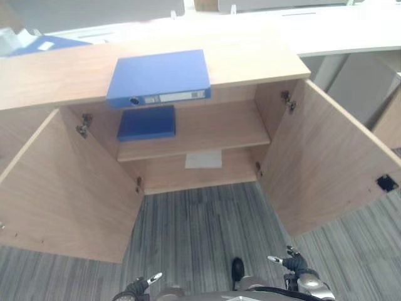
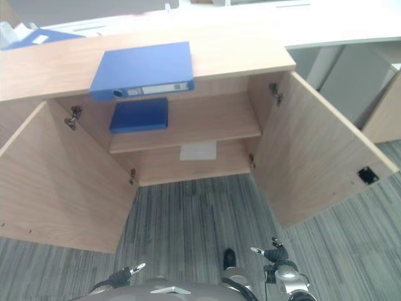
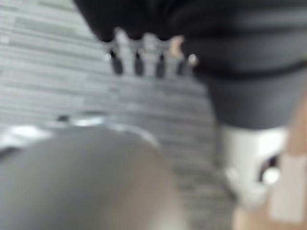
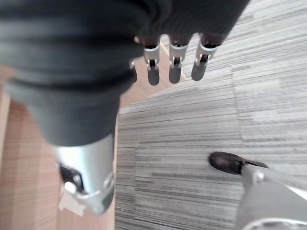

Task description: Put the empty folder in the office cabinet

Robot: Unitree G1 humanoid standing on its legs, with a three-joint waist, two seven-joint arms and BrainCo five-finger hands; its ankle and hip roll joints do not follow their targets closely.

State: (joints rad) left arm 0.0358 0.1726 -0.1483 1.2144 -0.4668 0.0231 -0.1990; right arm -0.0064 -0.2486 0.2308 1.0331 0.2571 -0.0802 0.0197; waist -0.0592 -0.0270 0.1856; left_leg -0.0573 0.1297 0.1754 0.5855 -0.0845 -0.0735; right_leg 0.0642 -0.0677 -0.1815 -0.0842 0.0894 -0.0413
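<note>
Blue folder [image 1: 160, 76] lies flat on top of the open cabinet [image 1: 250, 63], over its left half. Both hands low in front of the cabinet, left hand [image 3: 144, 60] and right hand [image 4: 175, 62] empty, fingers straight.

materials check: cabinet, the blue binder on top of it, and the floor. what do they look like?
Cabinet: looks like light wood-grain laminate board, matte; the fine, uniform grain on doors, top and shelf suggests laminate rather than solid wood. Metal hinges.
Blue binder: probably plastic-covered board, smooth with a slight sheen; a white label and a finger hole on the spine.
Floor: grey striped carpet by its look, matte and fibrous.
</note>
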